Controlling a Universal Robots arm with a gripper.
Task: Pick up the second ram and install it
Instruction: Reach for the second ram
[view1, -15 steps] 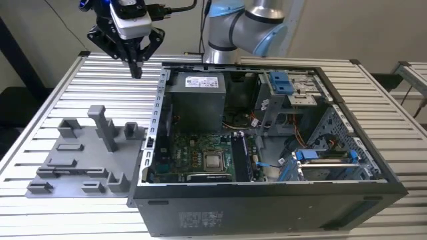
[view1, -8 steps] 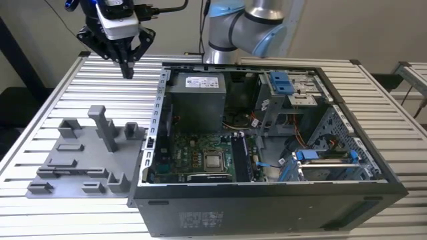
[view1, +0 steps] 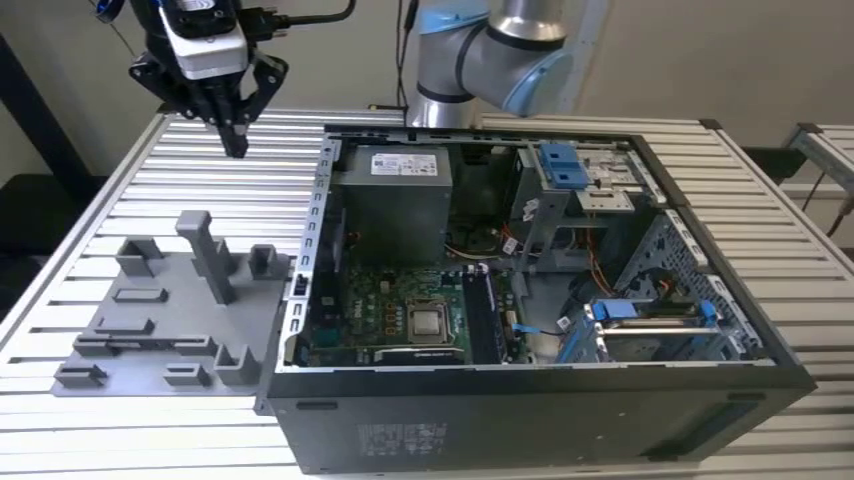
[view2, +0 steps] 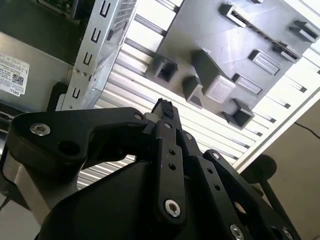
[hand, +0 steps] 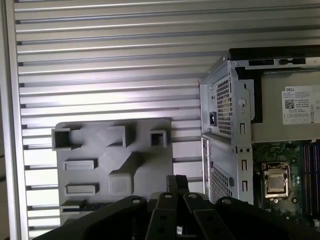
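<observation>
The gripper (view1: 236, 142) hangs high over the worktop (view1: 147, 200), beside the open case (view1: 534, 425) and well apart from its slots (view1: 483, 310). Its fingers (view2: 163, 107) are pressed together on nothing. The grey holder (view1: 140, 345) carries one ram stick. Whether the other ram already sits in the slots I cannot tell; if it does, only this one is left.

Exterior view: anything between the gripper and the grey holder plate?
Nothing but bare table slats, as the exterior view shows. The gripper hangs above them, clear of the holder plate.
</observation>
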